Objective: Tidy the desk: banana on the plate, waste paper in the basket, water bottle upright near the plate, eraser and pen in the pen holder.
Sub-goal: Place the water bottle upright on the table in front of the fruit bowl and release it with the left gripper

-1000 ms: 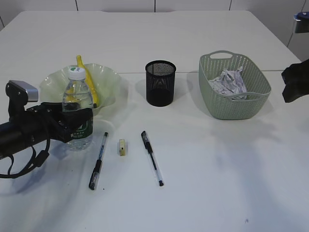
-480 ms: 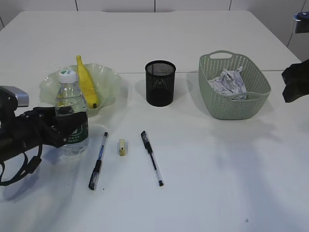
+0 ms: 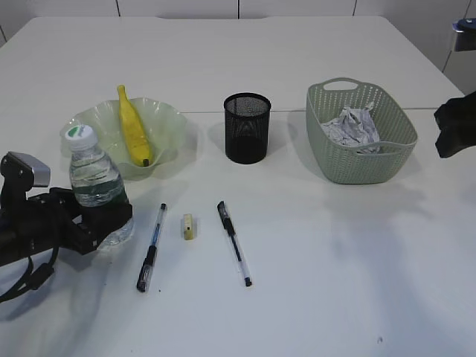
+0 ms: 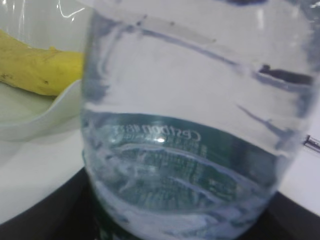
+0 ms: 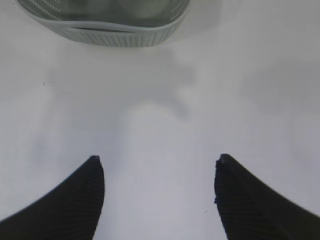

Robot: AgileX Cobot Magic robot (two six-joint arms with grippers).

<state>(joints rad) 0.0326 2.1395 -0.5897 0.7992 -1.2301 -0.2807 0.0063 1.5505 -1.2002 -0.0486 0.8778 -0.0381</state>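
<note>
Left gripper [image 3: 104, 223] reaches in low from the left, clasping the tilted water bottle [image 3: 95, 182].

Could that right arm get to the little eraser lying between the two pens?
Probably yes: the right end effector is open and empty, and bare table lies between it and the eraser. The pens flank it closely, though.

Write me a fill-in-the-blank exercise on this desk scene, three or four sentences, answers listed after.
1. The banana lies on the green ____.
2. The crumpled paper sits inside the ____.
3. The eraser lies on the table between two ____.
4. The mesh pen holder stands between the plate and the basket, and it looks ____.

Missing words: plate; basket; pens; empty
</note>
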